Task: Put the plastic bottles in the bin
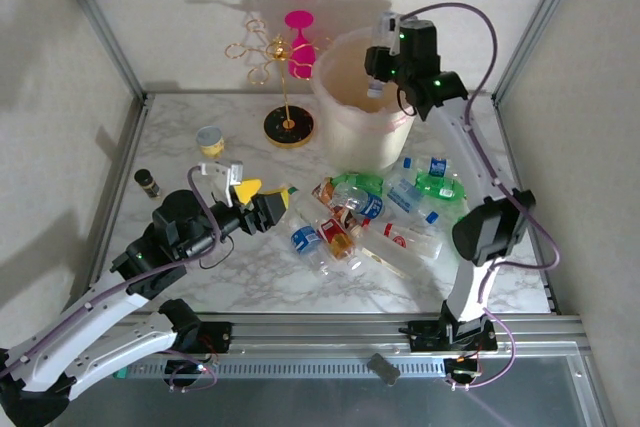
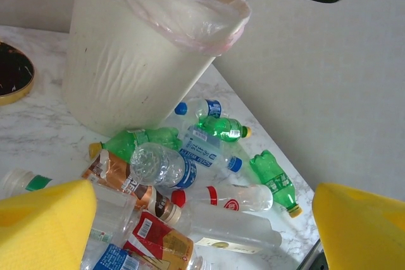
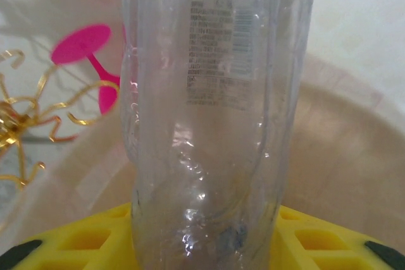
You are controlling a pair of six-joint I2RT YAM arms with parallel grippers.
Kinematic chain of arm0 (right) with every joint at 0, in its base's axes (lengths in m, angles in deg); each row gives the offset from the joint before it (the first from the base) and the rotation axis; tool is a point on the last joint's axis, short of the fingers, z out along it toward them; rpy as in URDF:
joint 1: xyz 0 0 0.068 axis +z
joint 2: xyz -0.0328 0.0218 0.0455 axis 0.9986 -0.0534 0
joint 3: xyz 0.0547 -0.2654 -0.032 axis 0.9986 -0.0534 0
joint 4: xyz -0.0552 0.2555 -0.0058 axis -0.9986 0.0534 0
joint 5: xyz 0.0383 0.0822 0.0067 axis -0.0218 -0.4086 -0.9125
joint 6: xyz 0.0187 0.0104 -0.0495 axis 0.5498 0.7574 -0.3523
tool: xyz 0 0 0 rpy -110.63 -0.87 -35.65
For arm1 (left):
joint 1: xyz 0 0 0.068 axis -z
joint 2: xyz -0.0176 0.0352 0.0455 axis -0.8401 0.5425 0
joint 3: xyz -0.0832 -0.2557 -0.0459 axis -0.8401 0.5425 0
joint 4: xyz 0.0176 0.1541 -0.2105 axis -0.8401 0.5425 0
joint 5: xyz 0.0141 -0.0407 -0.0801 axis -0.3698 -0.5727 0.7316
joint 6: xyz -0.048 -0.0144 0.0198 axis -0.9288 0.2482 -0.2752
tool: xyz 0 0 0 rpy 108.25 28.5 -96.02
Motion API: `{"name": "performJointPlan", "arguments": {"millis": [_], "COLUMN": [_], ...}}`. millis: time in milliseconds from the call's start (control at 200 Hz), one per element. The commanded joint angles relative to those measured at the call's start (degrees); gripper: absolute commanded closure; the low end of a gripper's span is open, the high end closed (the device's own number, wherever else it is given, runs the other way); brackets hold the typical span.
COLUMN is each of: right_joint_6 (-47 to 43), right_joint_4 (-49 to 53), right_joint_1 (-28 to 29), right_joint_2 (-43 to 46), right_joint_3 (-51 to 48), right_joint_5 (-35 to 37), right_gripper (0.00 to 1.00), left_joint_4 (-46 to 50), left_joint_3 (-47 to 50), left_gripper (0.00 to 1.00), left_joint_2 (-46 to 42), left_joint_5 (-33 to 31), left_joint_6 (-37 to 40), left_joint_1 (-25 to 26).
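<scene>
Top external puts me near the start of the job, by my reckoning. My right fingers [image 3: 82,241] are clamped on a clear bottle [image 3: 215,124] and hold it over the mouth of the bin [image 1: 345,137], which stands at about 1 o'clock on the desk [image 1: 180,117]. I have not yet let it go. Whether anything already lies inside the bin I cannot tell; the bit of its inner wall that I see is bare and beige. The heap of bottles [image 1: 370,212] lies on the desk at 6 o'clock from the bin, close against its foot, a dozen or so I would guess, so nearly all the work is left. My left fingers [image 1: 247,188] stand wide apart with nothing between them, high over the desk at 9 o'clock of the heap and aimed at it. From the left wrist the heap is a tangle lying on its sides: a green bottle [image 2: 221,128] with a yellow cap, a blue-labelled bottle [image 2: 164,165] crumpled at the shoulder, a red-capped bottle [image 2: 221,197] and a brown-labelled bottle [image 2: 126,184], several resting on one another. The bottle I hold is thin and see-through, its wall dented and rippled. It has a block of small print on the side and no coloured label. It looks empty. The bin is whitish, tapered and far taller than any bottle, with a pinkish rim.
</scene>
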Motion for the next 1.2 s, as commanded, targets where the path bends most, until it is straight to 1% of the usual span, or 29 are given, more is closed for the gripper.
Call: {"name": "performJointPlan", "arguments": {"millis": [0,165,300,416,701,806,901,1061,1192], "right_joint_6": [-0.6,-0.4,-0.5,-0.8,-1.2,-1.3,-1.5,-1.4,-1.0], "right_joint_4": [5.6,8.2,8.1,8.1,7.2,6.5,4.5,-1.0,-5.9], "right_joint_1": [0.1,0.2,0.2,0.3,0.2,0.2,0.5,2.3,6.3], "right_joint_2": [-4.3,-8.9,-9.5,-9.2,-4.1,-0.6,3.9,15.9,27.4], "right_joint_3": [4.7,5.7,4.5,4.3,4.5,3.8,0.1,-12.9,-25.9], "right_joint_5": [-2.3,-3.7,-4.4,-4.0,-2.5,-2.5,-2.6,-2.9,-3.1], "right_gripper": [0.53,0.5,0.43,0.33,0.28,0.28,0.28,0.29,0.3], "left_joint_4": [-1.4,-1.5,-1.5,-1.8,-0.8,0.0,0.5,2.3,5.2], "left_joint_3": [0.9,1.5,1.8,1.8,1.3,0.4,0.0,-0.3,-0.4], "left_gripper": [0.12,0.12,0.11,0.1,0.09,0.08,0.08,0.08,0.08], "left_joint_2": [-0.3,-0.4,-0.4,-0.3,-0.4,-0.5,-0.9,-1.2,-1.5], "left_joint_5": [1.5,1.1,1.0,1.1,-1.4,-3.1,-5.1,-8.2,-12.4], "left_joint_6": [0.9,0.8,0.6,0.6,-0.2,-1.1,-3.0,-6.9,-9.6], "left_joint_1": [0.4,0.4,0.4,0.4,0.4,0.3,0.4,0.4,0.4]}}
